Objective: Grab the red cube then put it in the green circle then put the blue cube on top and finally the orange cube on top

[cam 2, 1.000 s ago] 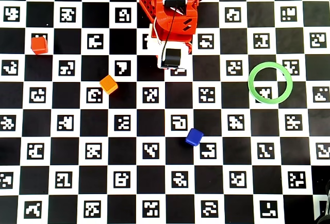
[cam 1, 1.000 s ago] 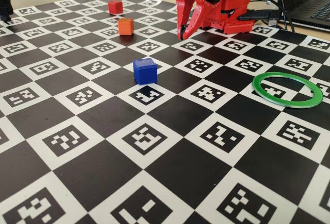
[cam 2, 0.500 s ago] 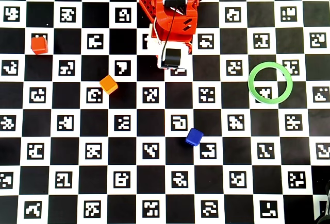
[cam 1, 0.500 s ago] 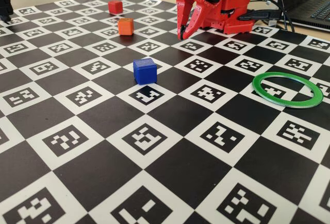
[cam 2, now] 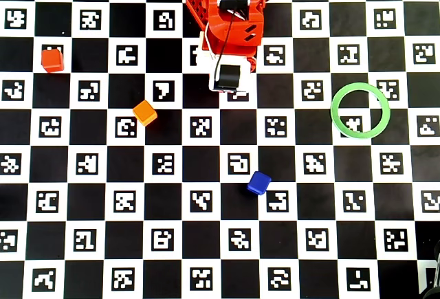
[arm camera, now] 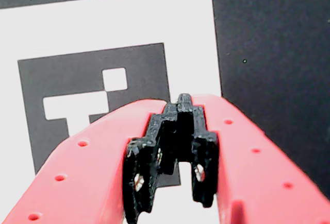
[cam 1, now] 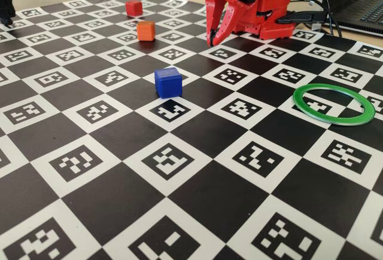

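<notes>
Pincer [arm camera: 178, 100] closed (empty) — above board [arm camera: 268, 38]

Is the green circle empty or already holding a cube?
Empty: the green circle encloses only checkerboard; the red cube, orange cube and blue cube sit elsewhere.

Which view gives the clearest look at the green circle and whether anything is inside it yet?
The overhead view: the green circle appears as a full round ring with only checkerboard inside, no cube. The fixed view shows it whole but flattened to an ellipse at the right. The wrist view misses it, showing only the gripper over the board.
</notes>
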Robot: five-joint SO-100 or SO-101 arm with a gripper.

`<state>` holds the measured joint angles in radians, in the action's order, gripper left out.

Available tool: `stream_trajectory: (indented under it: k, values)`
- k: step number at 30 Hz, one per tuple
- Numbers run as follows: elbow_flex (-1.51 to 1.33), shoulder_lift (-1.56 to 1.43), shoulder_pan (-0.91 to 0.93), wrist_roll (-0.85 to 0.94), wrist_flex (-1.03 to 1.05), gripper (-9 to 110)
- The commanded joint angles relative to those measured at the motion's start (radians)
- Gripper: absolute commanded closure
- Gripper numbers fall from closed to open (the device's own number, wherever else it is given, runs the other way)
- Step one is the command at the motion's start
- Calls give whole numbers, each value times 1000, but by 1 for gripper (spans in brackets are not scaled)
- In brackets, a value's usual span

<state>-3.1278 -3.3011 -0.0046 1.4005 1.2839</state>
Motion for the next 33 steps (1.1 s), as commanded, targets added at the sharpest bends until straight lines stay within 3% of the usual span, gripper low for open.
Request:
stream_trajectory:
  k: [1, 7, 19, 24, 33]
  values:
    - [129, 140, -2, -144, -44, 107]
    - [532, 489, 9, -318, -12, 107]
    - [1246, 985, 92, -529, 376, 104]
    - [1491, 1120, 304, -549, 522, 92]
    - [1741, 1318, 732, -538, 512, 73]
